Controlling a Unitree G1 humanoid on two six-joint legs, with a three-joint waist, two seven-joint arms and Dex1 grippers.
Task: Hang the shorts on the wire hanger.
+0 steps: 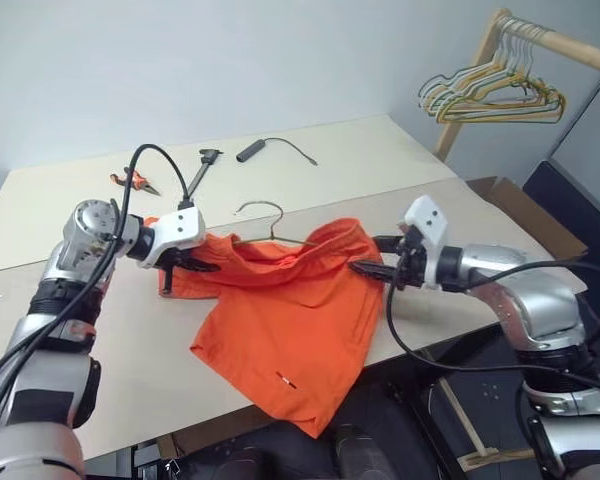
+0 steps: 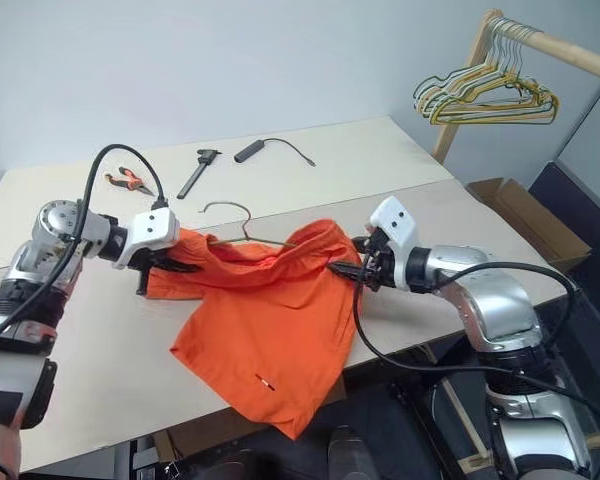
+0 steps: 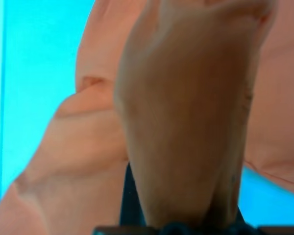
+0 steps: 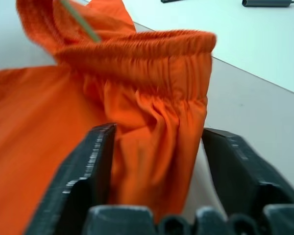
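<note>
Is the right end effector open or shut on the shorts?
Open: the right end effector has its fingers spread either side of the shorts' waistband, with gaps showing.

place: a work room or lab | signs: big plain table (image 1: 100,330) with pliers (image 1: 132,181) and hand tools, far behind the left gripper (image 1: 195,265) | wooden rack (image 1: 540,40) of hangers, cardboard box (image 1: 525,205) past the right gripper (image 1: 375,257)

The two head views look forward and down over the table (image 1: 100,330), side by side, sharing almost everything: shorts (image 1: 290,330), both arms, the rack (image 1: 570,45) beyond on the right. The left wrist view sits pressed against the cloth. The right wrist view looks close along its fingers (image 4: 78,181) at the waistband.
</note>
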